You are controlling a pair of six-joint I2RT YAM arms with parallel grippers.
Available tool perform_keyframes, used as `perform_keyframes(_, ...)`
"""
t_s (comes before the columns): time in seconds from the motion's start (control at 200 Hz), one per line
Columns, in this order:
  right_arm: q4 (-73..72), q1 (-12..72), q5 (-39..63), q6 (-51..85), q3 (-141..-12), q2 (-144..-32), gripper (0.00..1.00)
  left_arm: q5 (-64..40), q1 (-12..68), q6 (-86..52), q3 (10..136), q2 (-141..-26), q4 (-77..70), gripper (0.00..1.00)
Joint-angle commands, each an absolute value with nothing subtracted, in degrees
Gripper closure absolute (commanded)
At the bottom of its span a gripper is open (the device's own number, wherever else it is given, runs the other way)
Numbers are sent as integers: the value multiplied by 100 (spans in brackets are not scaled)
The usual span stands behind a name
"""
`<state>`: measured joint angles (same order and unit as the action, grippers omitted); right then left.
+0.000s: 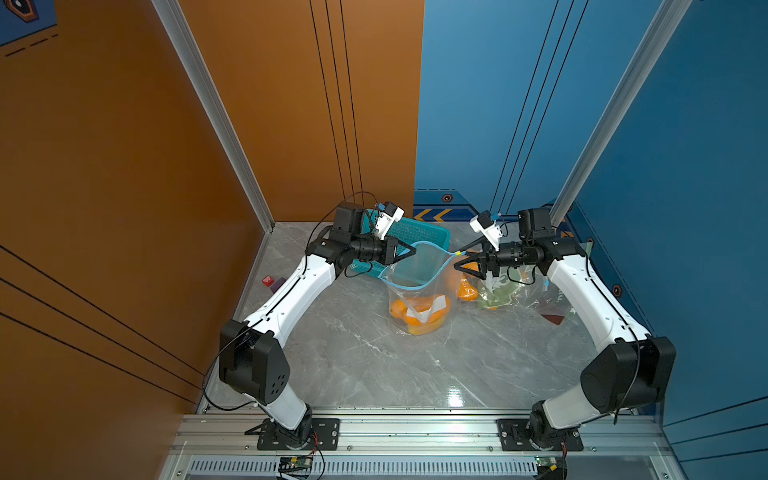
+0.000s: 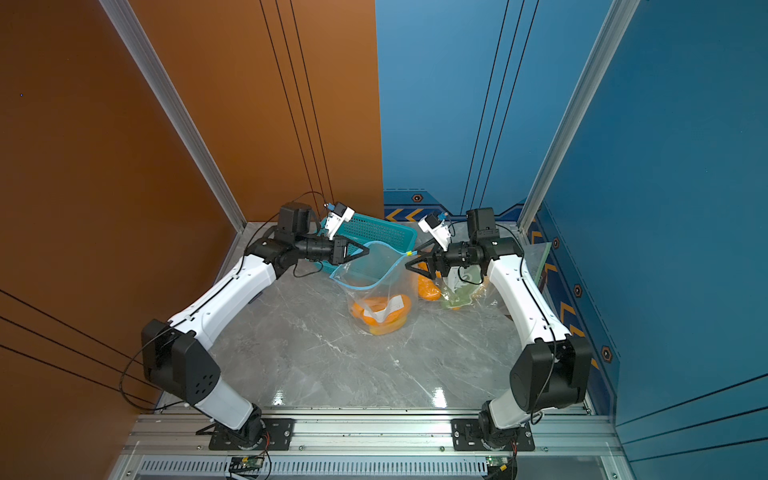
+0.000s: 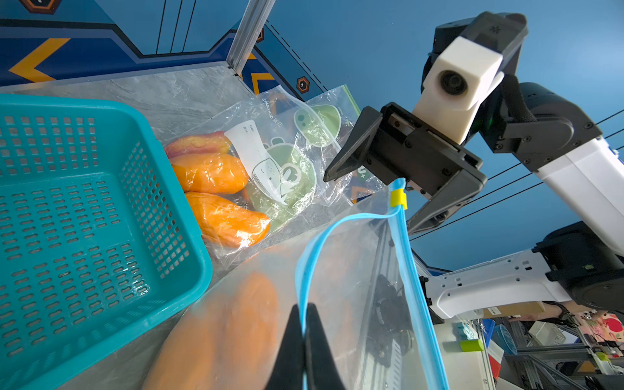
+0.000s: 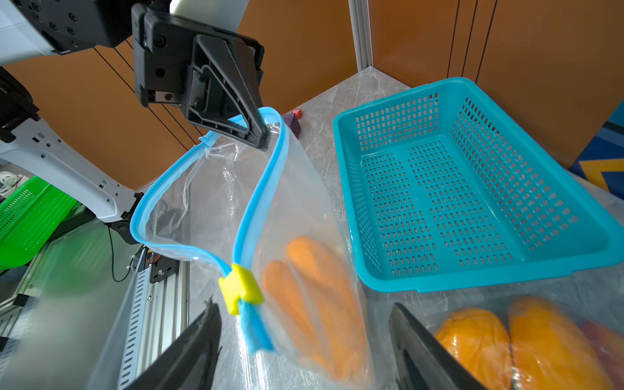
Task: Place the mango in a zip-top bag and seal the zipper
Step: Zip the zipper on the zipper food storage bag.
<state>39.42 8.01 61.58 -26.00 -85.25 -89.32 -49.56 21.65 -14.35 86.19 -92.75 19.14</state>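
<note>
Mid-table, between both arms: clear zip-top bag (image 1: 417, 286), upright, mouth gaping, orange mangoes (image 1: 419, 318) at bottom. Left gripper (image 1: 412, 250) pinched on blue zipper rim; right gripper (image 1: 459, 261) spread wide beside yellow slider (image 1: 458, 252). Behind, teal basket (image 1: 424, 232); right, second bag of mangoes (image 1: 467, 289).

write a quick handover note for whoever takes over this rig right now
Left gripper: shut on the blue rim of the zip-top bag, holding it up.
Right gripper: open at the yellow slider, not gripping it.
Done: mangoes are inside the bag.
Left to do: mouth gapes open; grip the slider and run it along the zipper.
</note>
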Motion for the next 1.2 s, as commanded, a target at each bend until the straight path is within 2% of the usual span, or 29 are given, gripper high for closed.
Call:
perform_keyframes(0.0, 4042, 911, 6453, -2787, -8801, -9100, 48, -5031, 2101, -1370, 8835, -9350, 2064, 100)
perform_keyframes(0.035, 4049, 935, 6494, -2795, -8832, -9124, 57, -4990, 2088, -1398, 8841, -9363, 2070, 100)
perform_keyframes(0.135, 4086, 958, 6473, -2830, -8816, -9167, 74, -4783, 2041, -1582, 8892, -9376, 2083, 99)
perform_keyframes(0.27, 4135, 895, 6503, -2838, -8776, -9227, 96, -4391, 2063, -1795, 8945, -9261, 2091, 87)
perform_keyframes(0.31, 4140, 874, 6546, -2827, -8791, -9239, 100, -4313, 2102, -1802, 8956, -9173, 2091, 77)
perform_keyframes(0.345, 4140, 870, 6552, -2813, -8806, -9256, 100, -4222, 2154, -1790, 8960, -9095, 2090, 63)
perform_keyframes(0.445, 4148, 857, 6563, -2775, -8876, -9298, 100, -3731, 2393, -1587, 8990, -8802, 2140, 30)
perform_keyframes(0.49, 4149, 859, 6598, -2752, -8915, -9307, 100, -3486, 2535, -1422, 9021, -8685, 2151, 18)
perform_keyframes(0.561, 4174, 861, 6651, -2721, -8961, -9320, 100, -3277, 2803, -1072, 9107, -8573, 2171, 9)
perform_keyframes(0.771, 4326, 861, 6828, -2731, -8989, -9281, 100, -3480, 3642, 642, 9272, -8704, 2172, 6)
perform_keyframes(1.016, 4359, 927, 6646, -2734, -8846, -9029, 100, -3689, 3709, 852, 10078, -9587, 2495, 10)
perform_keyframes(1.096, 4359, 934, 6600, -2735, -8798, -8962, 100, -3788, 3717, 853, 10278, -9815, 2536, 13)
perform_keyframes(1.106, 4359, 934, 6600, -2734, -8791, -8953, 100, -3788, 3717, 848, 10311, -9854, 2548, 17)
perform_keyframes(1.196, 4359, 940, 6575, -2726, -8754, -8897, 100, -3791, 3709, 839, 10560, -10107, 2699, 31)
